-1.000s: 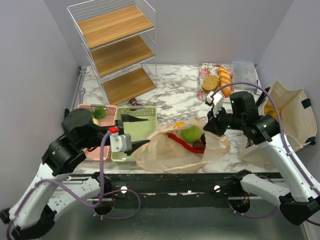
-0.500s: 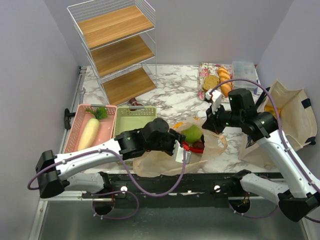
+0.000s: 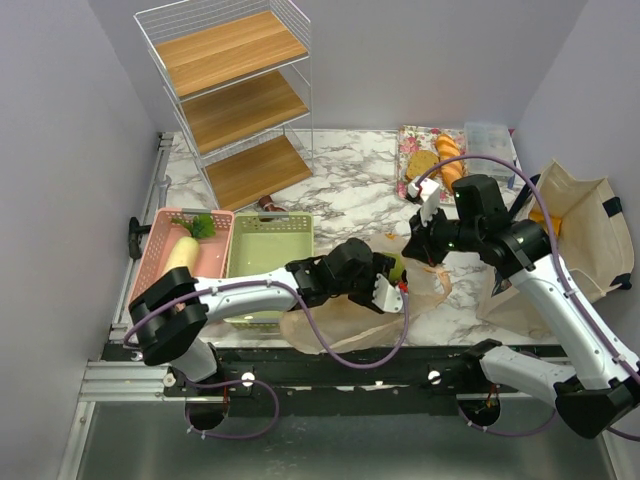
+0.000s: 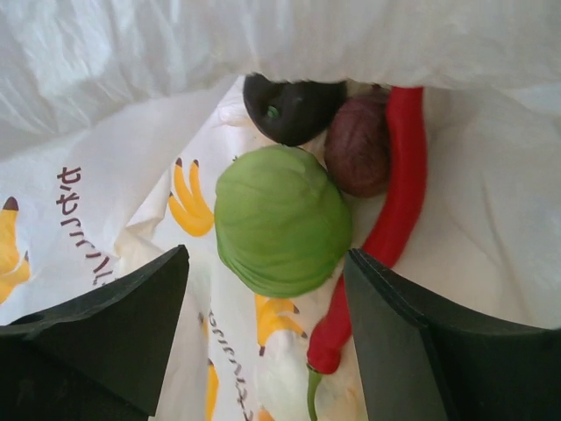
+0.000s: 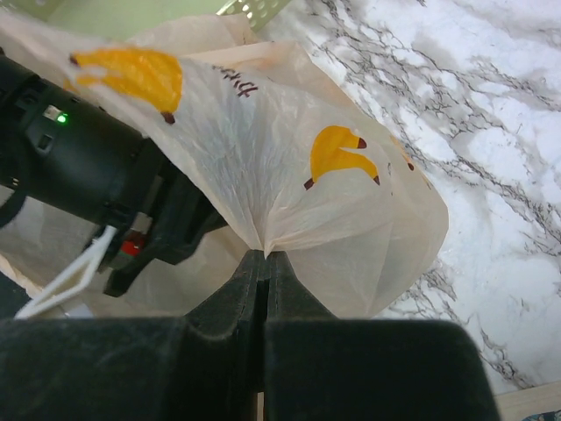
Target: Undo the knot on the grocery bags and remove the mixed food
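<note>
- Overhead, in the top view, one thin, crinkly, translucent tan plastic grocery bag (image 3: 335, 322) lies at the near edge of the marbled white tabletop (image 3: 350, 190). It sits just right of one pale green slotted plastic basket (image 3: 268, 240).
- Beside that basket, on its left, one pink slotted plastic basket (image 3: 158, 262) holds one pale long radish (image 3: 180, 255) and one green leafy piece (image 3: 203, 226).
- At the back left stands one white wire rack (image 3: 235, 95) with three wooden shelves (image 3: 240, 110).
- One floral tray (image 3: 412, 150) at the back carries one brown bread slice (image 3: 422, 165) and golden bread rolls (image 3: 448, 165), whose number is unclear. One stiff beige canvas tote (image 3: 580, 225) sits at the right.
- The left gripper (image 3: 397, 283) reaches into the bag's mouth, and the right gripper (image 3: 414, 252) meets the bag's upper edge.
- Left wrist view: this gripper's two black fingers (image 4: 96, 342) stand apart, one on each side of one green round vegetable (image 4: 280, 219), and hold nothing.
- Four items lie inside the bag: the vegetable, one long red chilli (image 4: 394, 210) along its right side, and one blackish oblong item and one dark maroon ball (image 4: 359, 145) side by side beyond it.
- Right wrist view: this gripper's two dark fingers (image 5: 298, 298) are pressed together, pinching one gathered fold of the bag's film. Two yellow banana prints (image 5: 337, 153) show on the film.
</note>
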You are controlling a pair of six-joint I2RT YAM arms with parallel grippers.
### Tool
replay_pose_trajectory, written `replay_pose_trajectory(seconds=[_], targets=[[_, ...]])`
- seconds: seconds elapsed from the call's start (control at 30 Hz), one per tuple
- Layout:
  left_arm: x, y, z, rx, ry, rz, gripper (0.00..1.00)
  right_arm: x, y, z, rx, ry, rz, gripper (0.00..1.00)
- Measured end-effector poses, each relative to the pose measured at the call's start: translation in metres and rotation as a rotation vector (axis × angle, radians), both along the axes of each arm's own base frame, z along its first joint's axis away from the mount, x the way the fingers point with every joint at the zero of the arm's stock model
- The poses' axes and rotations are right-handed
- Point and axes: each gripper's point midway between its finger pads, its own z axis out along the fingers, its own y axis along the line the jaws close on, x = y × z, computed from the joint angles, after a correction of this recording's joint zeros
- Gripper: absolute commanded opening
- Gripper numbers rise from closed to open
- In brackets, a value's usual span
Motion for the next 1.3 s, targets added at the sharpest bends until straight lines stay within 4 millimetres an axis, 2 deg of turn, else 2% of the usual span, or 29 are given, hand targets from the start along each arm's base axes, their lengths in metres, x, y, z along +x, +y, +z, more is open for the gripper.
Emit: replay_pose_trajectory(seconds=[0.2,0.47,0.53,0.63,0.73,0.87,0.97,1.17,1.27,1.3], targets=[[0.020,-0.018,-0.007,-0.006,-0.020,0.019,0.85,0.001,0.000,-0.002,-0.004,0.006,0.000,0.01],[0.037,-0.022,-0.037,0.059,-0.015,0.029,0.88,0.005,0.000,-0.007,-0.019,0.020,-0.008,0.01],[0.041,-0.024,-0.045,0.074,-0.009,0.033,0.81,0.005,0.001,-0.007,-0.019,0.022,-0.008,0.01],[0.045,-0.023,-0.060,0.100,-0.004,0.042,0.56,0.005,0.001,-0.007,-0.019,0.022,-0.008,0.01],[0.050,-0.024,-0.059,0.092,-0.015,0.045,0.32,0.005,0.000,-0.007,-0.019,0.022,-0.008,0.01],[0.045,-0.019,-0.058,0.086,0.003,0.050,0.17,0.006,0.000,-0.007,-0.024,0.019,-0.013,0.00],[0.036,-0.011,-0.044,0.069,0.032,0.050,0.08,0.009,-0.003,-0.008,-0.034,0.011,-0.028,0.01],[0.003,-0.003,0.039,-0.075,0.124,-0.002,0.05,0.016,-0.006,-0.006,-0.043,-0.013,-0.067,0.01],[-0.022,-0.001,0.090,-0.164,0.192,-0.069,0.05,0.019,-0.007,-0.004,-0.041,-0.022,-0.085,0.01],[-0.030,0.001,0.100,-0.179,0.218,-0.088,0.05,0.020,-0.007,-0.003,-0.040,-0.027,-0.090,0.01]])
